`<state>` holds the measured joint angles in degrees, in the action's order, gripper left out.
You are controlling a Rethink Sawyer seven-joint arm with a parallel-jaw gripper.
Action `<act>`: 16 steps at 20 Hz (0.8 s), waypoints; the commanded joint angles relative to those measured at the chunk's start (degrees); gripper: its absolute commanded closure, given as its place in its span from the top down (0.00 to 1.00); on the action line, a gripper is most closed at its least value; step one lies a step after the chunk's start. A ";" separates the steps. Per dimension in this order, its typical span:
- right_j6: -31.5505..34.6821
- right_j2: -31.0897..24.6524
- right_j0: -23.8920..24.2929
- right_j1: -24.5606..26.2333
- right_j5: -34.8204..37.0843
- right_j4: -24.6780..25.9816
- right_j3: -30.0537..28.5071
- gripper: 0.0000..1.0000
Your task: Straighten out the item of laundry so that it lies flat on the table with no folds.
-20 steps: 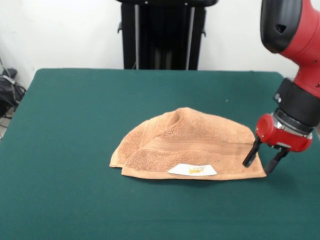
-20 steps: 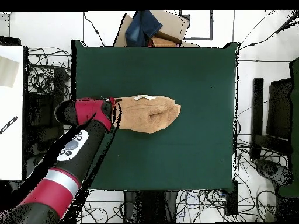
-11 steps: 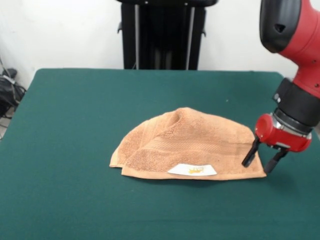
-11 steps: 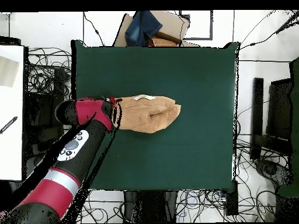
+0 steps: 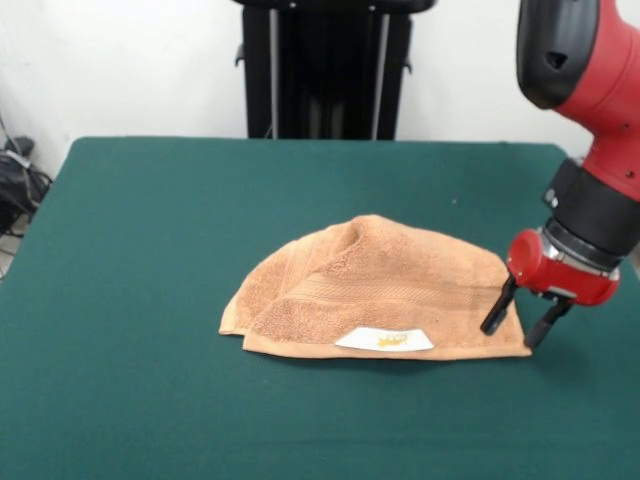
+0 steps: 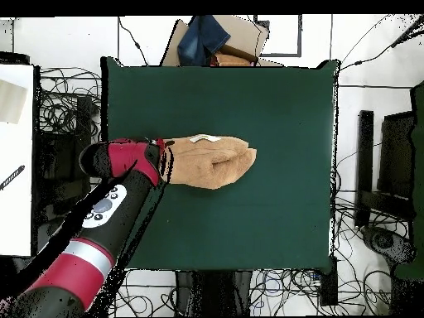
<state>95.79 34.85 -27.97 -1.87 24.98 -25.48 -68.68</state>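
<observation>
The item of laundry (image 5: pixel 370 290) is an orange-tan towel, folded over into a rounded heap on the green table (image 5: pixel 150 250), with a white label (image 5: pixel 385 341) on its near edge. My gripper (image 5: pixel 515 323) stands open at the towel's right corner in the front view, one finger over the cloth and the other just off its edge. Seen from overhead, the gripper (image 6: pixel 166 161) sits at the left end of the towel (image 6: pixel 211 161), on the table (image 6: pixel 248 99).
A black stand (image 5: pixel 325 70) rises behind the table's far edge. Cardboard boxes and blue cloth (image 6: pixel 211 40) lie beyond the table's top edge in the overhead view, and cables (image 6: pixel 58 124) cover the floor around it.
The gripper has stayed at the towel's corner. The towel has not moved.
</observation>
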 commanded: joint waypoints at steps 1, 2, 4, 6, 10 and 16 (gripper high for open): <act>18.87 -2.58 -0.56 1.36 3.95 -3.19 0.71 1.00; 18.99 -2.41 -0.76 1.28 4.03 -3.19 0.60 1.00; 19.31 -2.05 -1.20 1.17 4.17 -3.24 0.42 1.00; 19.43 -1.87 -1.38 1.18 4.29 -3.30 0.41 1.00; 19.27 -2.03 -1.45 1.15 4.21 -3.41 0.20 1.00; 18.93 -2.03 -1.55 0.94 4.42 -3.59 0.01 1.00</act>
<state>95.79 35.31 -29.46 -1.72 24.98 -26.09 -68.67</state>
